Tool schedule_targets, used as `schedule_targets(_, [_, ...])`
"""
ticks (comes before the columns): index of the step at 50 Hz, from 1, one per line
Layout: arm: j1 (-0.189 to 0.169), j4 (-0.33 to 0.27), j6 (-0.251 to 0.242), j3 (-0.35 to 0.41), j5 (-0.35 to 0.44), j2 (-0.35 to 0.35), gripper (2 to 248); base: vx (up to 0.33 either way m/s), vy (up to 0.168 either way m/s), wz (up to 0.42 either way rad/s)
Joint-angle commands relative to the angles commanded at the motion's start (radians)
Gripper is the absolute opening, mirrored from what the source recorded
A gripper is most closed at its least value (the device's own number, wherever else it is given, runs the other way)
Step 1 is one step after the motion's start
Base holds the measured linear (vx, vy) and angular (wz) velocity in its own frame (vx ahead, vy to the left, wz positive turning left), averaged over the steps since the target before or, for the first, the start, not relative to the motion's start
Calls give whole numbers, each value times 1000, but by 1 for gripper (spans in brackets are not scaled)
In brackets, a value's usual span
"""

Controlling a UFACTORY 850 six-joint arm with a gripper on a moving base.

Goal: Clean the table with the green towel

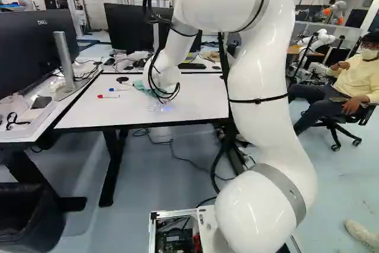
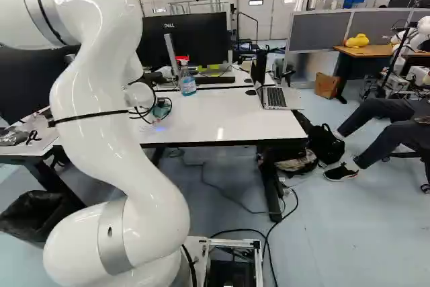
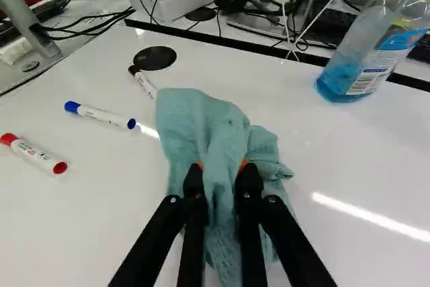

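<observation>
In the left base view my gripper is low over the white table, partly covered by the wrist and cables. The green towel shows beside it. In the wrist view the gripper is shut on the bunched green towel, a fold of cloth pinched between its two orange pads. The rest of the cloth spreads ahead of and beside the fingers, over the tabletop.
Red, blue and black markers lie beside the towel. A spray bottle with blue liquid stands near the table's far edge. An open laptop, monitors and another robot are around.
</observation>
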Motion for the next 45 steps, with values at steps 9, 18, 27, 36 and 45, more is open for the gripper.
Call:
schedule_targets(9, [1, 0, 0, 49, 0, 38, 51, 0, 0, 0])
schedule_targets(18, [-6, 0, 0, 97, 0, 74, 51, 0, 0, 0])
schedule_targets(27, [-24, 0, 0, 130, 0, 101, 51, 0, 0, 0])
schedule_targets(36, [-49, 0, 0, 149, 0, 115, 51, 0, 0, 0])
schedule_targets(45, [-76, 0, 0, 152, 0, 118, 51, 0, 0, 0])
